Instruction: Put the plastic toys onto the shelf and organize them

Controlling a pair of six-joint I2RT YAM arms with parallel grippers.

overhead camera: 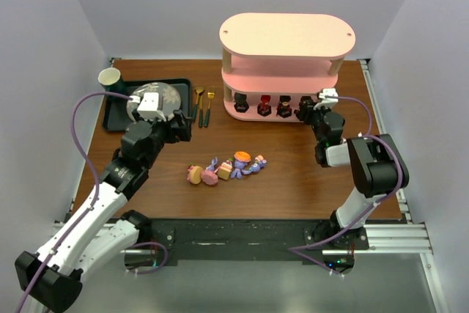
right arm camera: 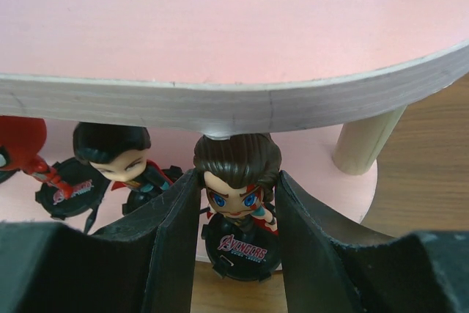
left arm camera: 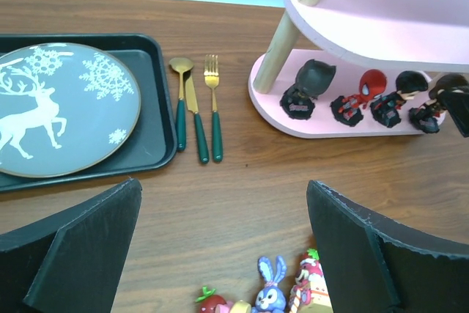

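The pink shelf [overhead camera: 287, 34] stands at the back of the table. Two dark figurines [overhead camera: 264, 106] and a red one stand on its bottom tier. My right gripper [overhead camera: 305, 110] is at that tier's right end, shut on a fourth, a brown-haired figurine [right arm camera: 242, 243] on a black round base at the tier's front edge; its fingers [right arm camera: 176, 210] press both sides of the head. On the table in front lie bunny toys and pink/red toys [overhead camera: 227, 168]. My left gripper [overhead camera: 183, 124] hovers open and empty beyond them; a blue bunny [left arm camera: 270, 295] and a pink toy [left arm camera: 311, 276] show below it.
A black tray [overhead camera: 111, 115] holding a reindeer plate [overhead camera: 157, 97] sits back left, with a green cup [overhead camera: 110, 77] behind it. Gold cutlery with green handles [overhead camera: 203, 106] lies between tray and shelf. The shelf's middle tier [right arm camera: 220, 27] hangs just over the held figurine.
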